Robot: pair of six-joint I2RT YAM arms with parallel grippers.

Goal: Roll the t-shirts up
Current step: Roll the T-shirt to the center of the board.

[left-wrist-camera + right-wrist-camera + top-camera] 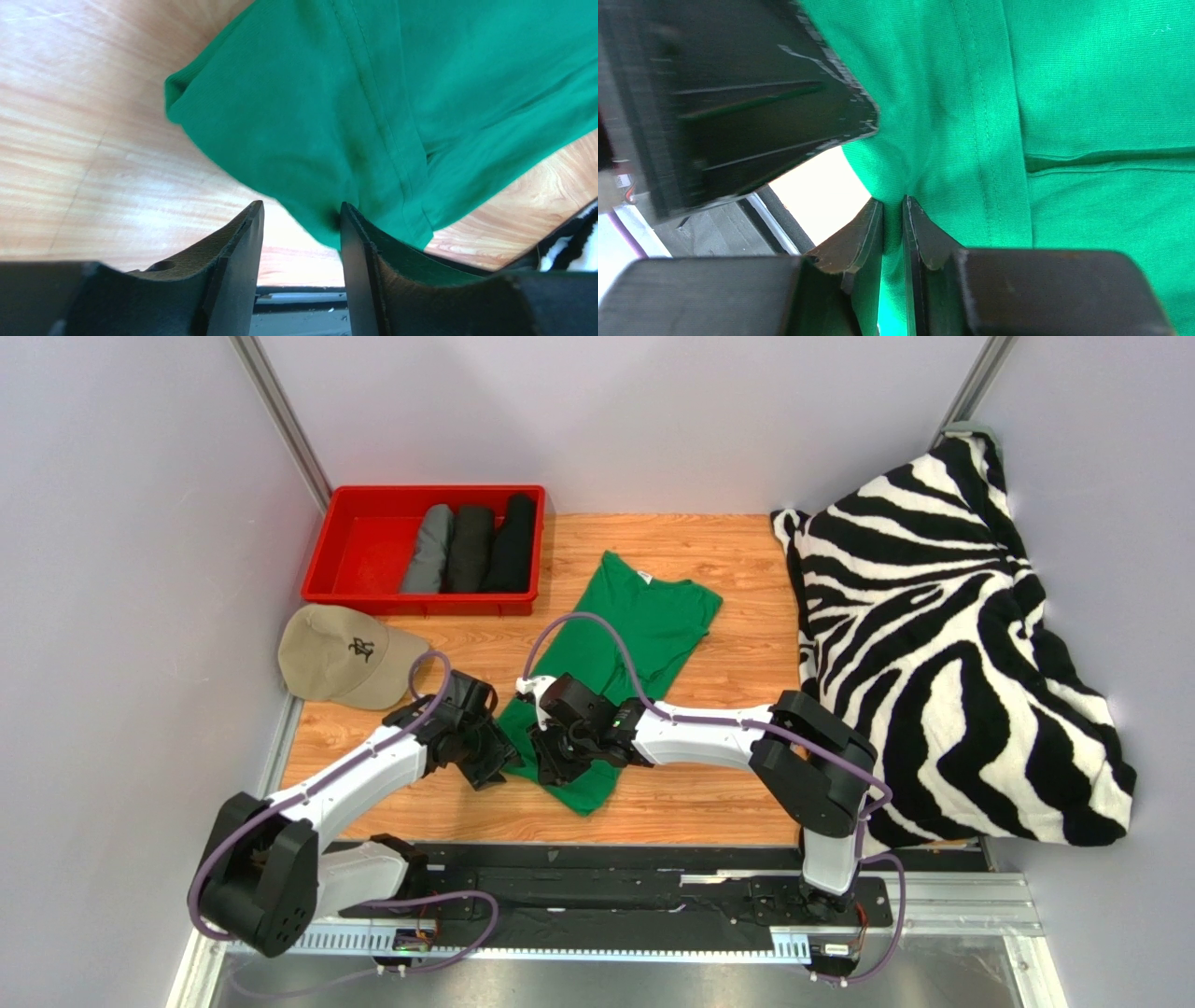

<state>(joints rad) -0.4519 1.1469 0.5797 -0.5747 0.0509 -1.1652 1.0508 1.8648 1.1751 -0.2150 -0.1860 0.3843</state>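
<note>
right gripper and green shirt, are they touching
Touching. The right wrist view shows the right gripper pinching a fold of the green shirt.

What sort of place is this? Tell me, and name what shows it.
Probably a robot test cell, not a home: bare grey wall panels on aluminium posts, two arms bolted to a rail at the wooden table's edge, and rolled t-shirts staged in a red bin.
</note>
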